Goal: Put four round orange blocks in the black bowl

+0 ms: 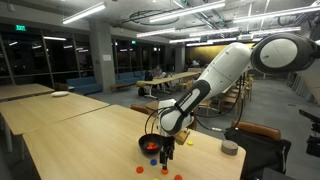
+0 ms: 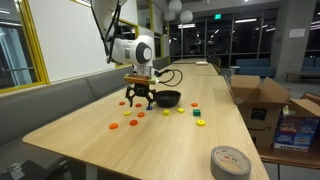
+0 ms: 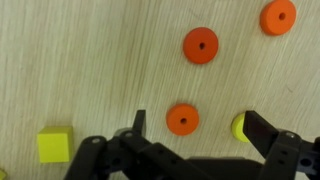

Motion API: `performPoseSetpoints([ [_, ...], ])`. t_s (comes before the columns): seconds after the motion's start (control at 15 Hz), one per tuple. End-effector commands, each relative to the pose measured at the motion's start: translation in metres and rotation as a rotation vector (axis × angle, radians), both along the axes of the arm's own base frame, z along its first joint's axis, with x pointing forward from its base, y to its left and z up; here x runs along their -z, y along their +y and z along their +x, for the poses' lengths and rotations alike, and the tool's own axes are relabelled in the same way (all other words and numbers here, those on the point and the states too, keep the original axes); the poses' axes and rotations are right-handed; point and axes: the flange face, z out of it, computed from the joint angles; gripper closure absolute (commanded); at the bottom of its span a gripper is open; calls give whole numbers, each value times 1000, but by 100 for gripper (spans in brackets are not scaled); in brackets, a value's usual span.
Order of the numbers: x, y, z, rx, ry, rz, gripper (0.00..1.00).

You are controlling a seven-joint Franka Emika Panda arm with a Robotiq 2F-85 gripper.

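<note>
Blocks (image 3: 201, 45): flat orange-red discs, hole at centre.

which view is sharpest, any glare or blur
Wrist view: sharpest, evenly lit, flat round orange discs crisp, dark pincer close, little detail; in an exterior view ceiling strip lights blow out; in both exterior views the discs look tiny on the pale wooden table.
</note>
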Motion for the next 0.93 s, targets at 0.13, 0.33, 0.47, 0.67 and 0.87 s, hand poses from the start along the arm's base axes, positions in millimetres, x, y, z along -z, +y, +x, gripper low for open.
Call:
performPoseSetpoints([
  [0.13, 8, 14, -4, 25, -41, 46, 0],
  [0.33, 19, 16, -4, 22, -54, 38, 0],
  [0.47, 27, 15, -4, 22, -53, 35, 0],
  [0.67, 36, 13, -2, 25, -62, 25, 0],
  [0.87, 41, 10, 1, 22, -81, 12, 0],
])
